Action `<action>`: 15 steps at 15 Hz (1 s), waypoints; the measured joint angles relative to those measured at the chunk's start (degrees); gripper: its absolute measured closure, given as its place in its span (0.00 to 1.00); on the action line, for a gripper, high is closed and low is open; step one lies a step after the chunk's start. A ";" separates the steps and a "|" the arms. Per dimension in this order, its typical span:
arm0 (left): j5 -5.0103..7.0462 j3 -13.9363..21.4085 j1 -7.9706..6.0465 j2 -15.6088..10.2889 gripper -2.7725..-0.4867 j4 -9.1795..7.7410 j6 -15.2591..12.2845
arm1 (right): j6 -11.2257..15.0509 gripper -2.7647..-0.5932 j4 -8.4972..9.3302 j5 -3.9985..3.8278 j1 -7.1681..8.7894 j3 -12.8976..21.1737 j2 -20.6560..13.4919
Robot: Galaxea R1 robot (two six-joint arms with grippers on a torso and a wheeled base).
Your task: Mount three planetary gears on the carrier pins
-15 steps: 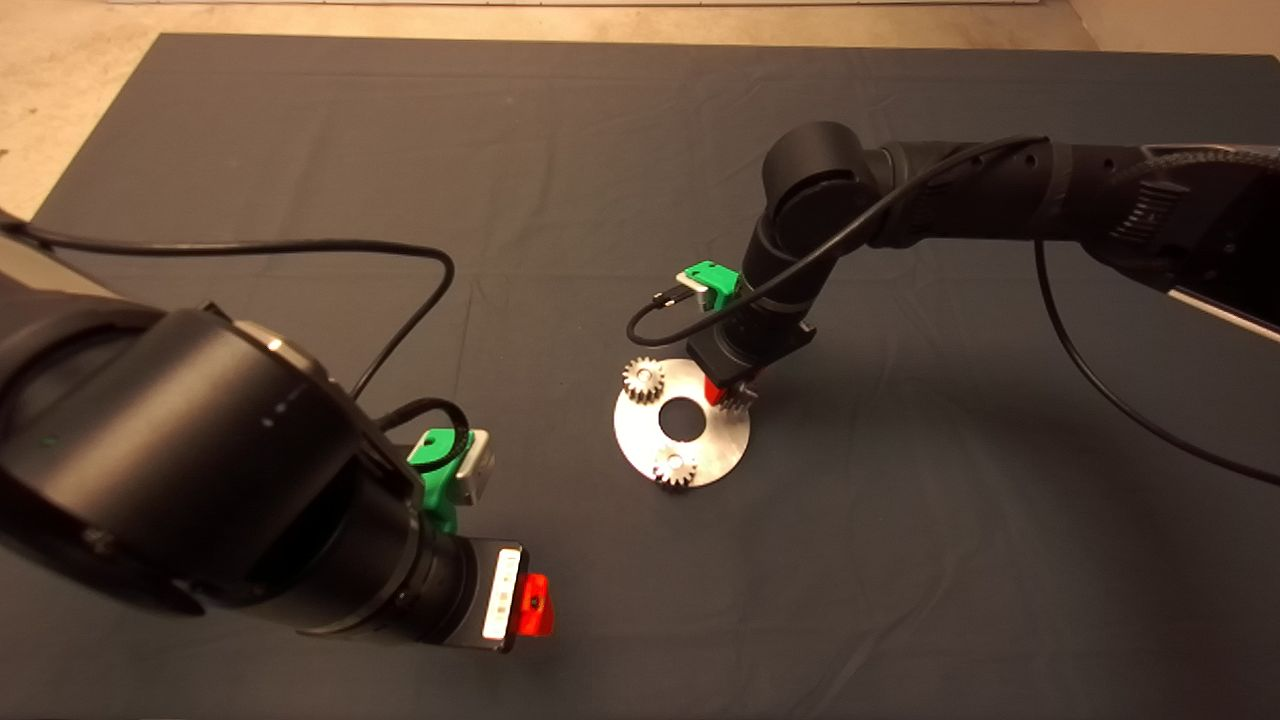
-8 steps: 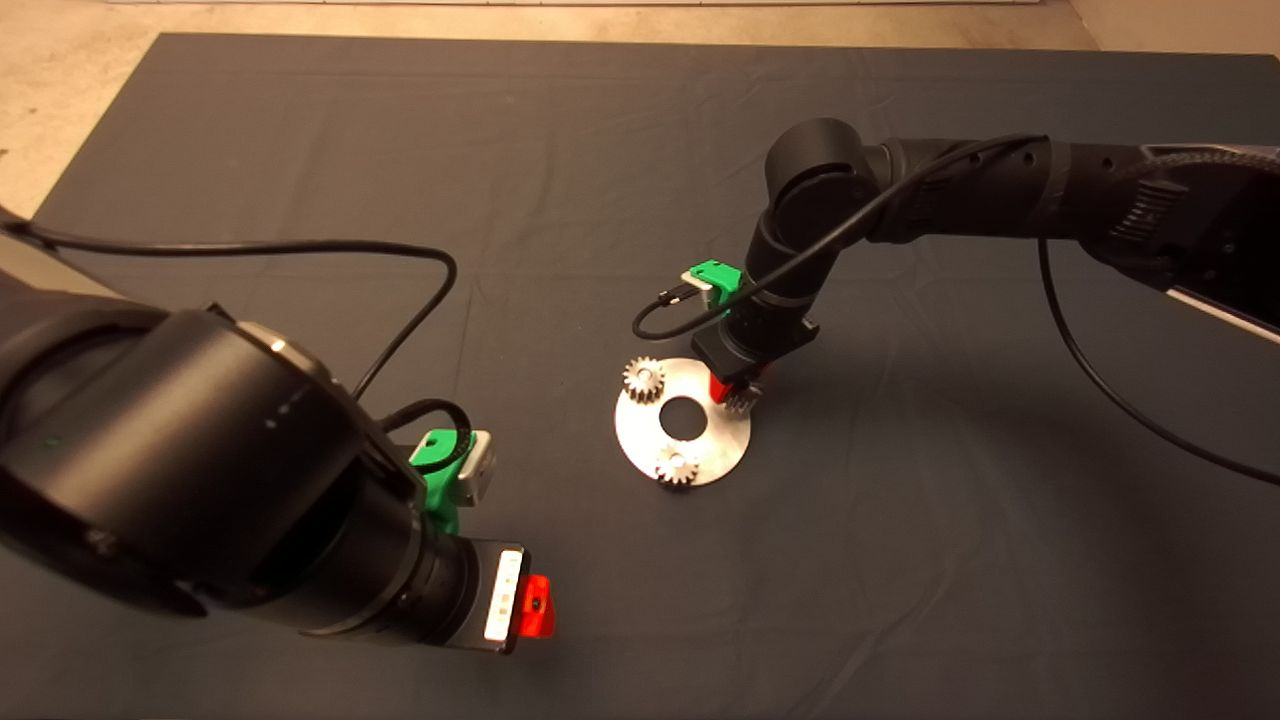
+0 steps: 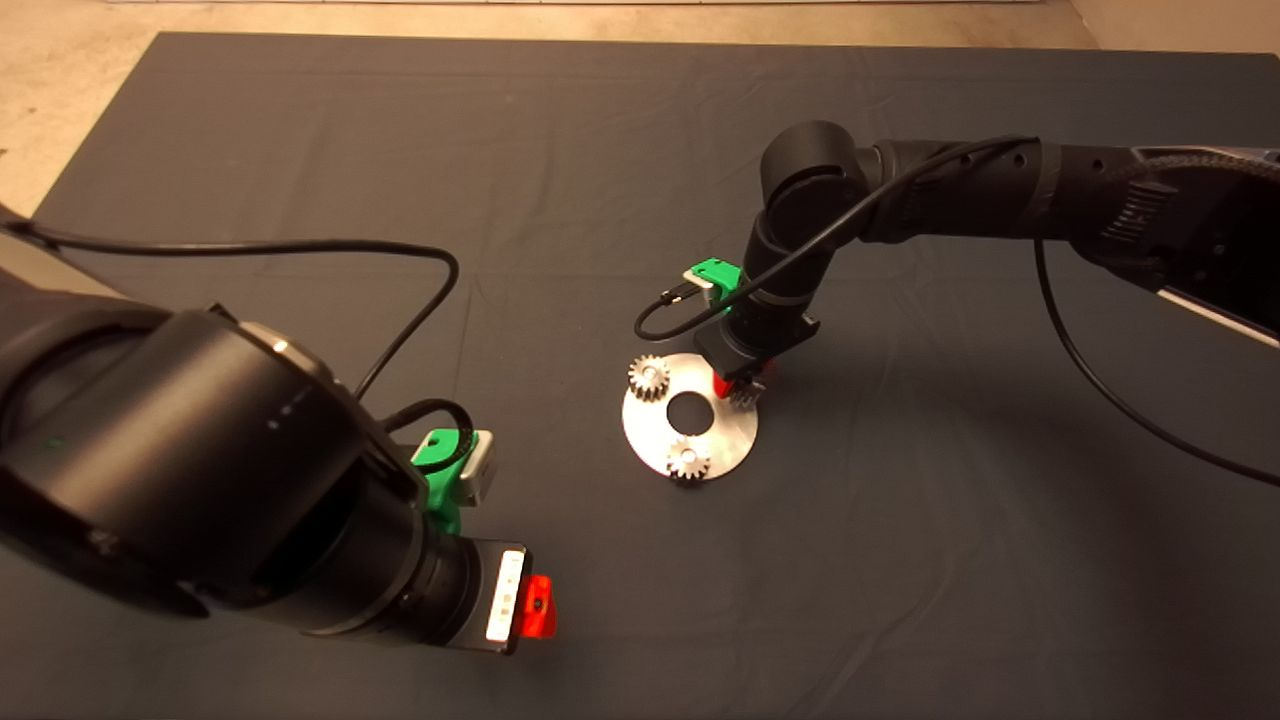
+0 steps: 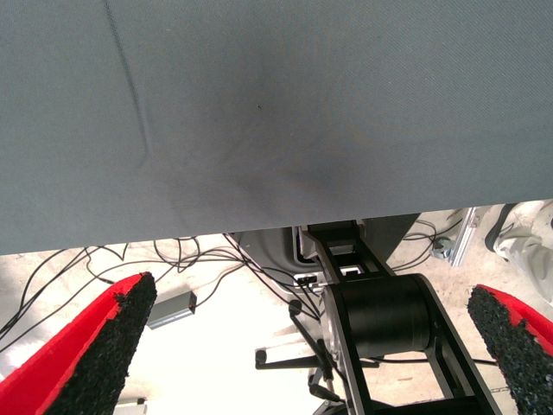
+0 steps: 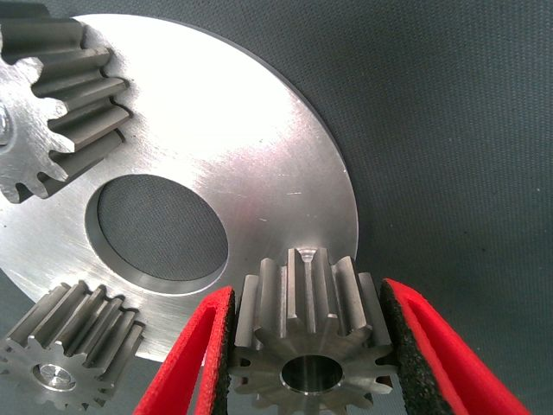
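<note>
Right wrist view: right tool (image 5: 311, 346) clamps the third gear (image 5: 307, 341) (pads touching its teeth) over the plate (image 5: 251, 156).

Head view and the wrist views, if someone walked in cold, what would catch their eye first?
Most striking is the right hand, its red fingers shut on a toothed gear at the edge of the shiny round carrier plate in the middle of the dark mat. Two more gears already sit on that plate around its centre hole. The left hand waits open at the mat's lower left.
</note>
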 joint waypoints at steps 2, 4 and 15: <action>0.02 0.00 0.00 -0.01 0.07 0.00 0.00 | 0.00 0.78 0.00 -0.62 0.38 0.02 0.51; 0.00 0.00 0.00 0.00 0.07 0.02 0.00 | 0.00 0.78 -0.03 -0.93 0.35 0.02 0.70; 0.02 -0.17 0.00 0.31 0.07 0.02 0.00 | -0.61 0.70 -0.12 -1.31 0.99 0.33 1.24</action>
